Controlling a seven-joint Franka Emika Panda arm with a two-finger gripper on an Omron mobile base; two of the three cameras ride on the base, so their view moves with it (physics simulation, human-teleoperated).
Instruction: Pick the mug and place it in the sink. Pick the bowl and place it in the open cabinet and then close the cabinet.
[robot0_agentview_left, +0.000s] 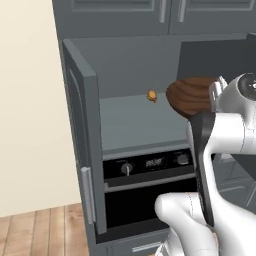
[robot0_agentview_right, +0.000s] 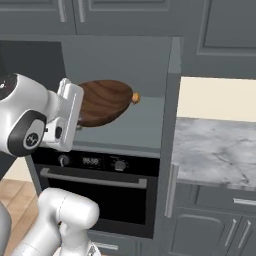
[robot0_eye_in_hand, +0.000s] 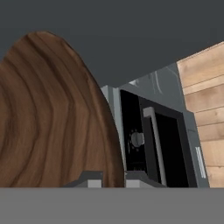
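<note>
The dark brown wooden bowl hangs tilted on its side at the mouth of the open cabinet, just above the grey shelf. My gripper is shut on the bowl's rim. In the hand view the bowl's ringed underside covers the left half, with a fingertip on either side of its edge. The cabinet's left door stands swung out, and its right door is seen edge-on. The mug and the sink are out of view.
A small orange object lies on the shelf close behind the bowl. A black built-in oven sits under the shelf. A marble counter runs to the right. Short cabinets hang above.
</note>
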